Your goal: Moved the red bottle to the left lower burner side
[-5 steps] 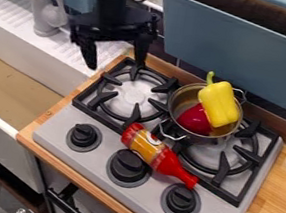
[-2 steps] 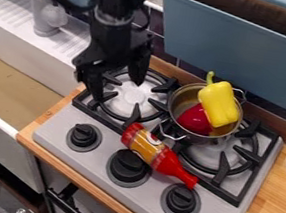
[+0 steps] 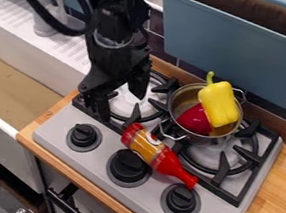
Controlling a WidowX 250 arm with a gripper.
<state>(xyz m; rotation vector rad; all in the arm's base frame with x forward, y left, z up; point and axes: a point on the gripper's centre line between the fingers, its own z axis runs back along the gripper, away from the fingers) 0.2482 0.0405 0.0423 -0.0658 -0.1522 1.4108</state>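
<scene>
Hanging over the burner (image 3: pixel 127 102) nearest the sink (image 3: pixel 8 124) in the camera view, your gripper (image 3: pixel 121 107) holds its fingers spread apart. Your red bottle (image 3: pixel 156 151) lies on its side, slanting across the stove's front beside the middle knob (image 3: pixel 129 165), its neck toward another knob (image 3: pixel 181 198), near the metal pot (image 3: pixel 182 98) holding a yellow pepper (image 3: pixel 219 104) and a red item (image 3: pixel 195 119).

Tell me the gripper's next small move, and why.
I'd shift the gripper sideways toward the red bottle, keeping it open: its fingers are apart over the left burner, while the bottle lies on its side beyond them, close by the middle knob.
</scene>
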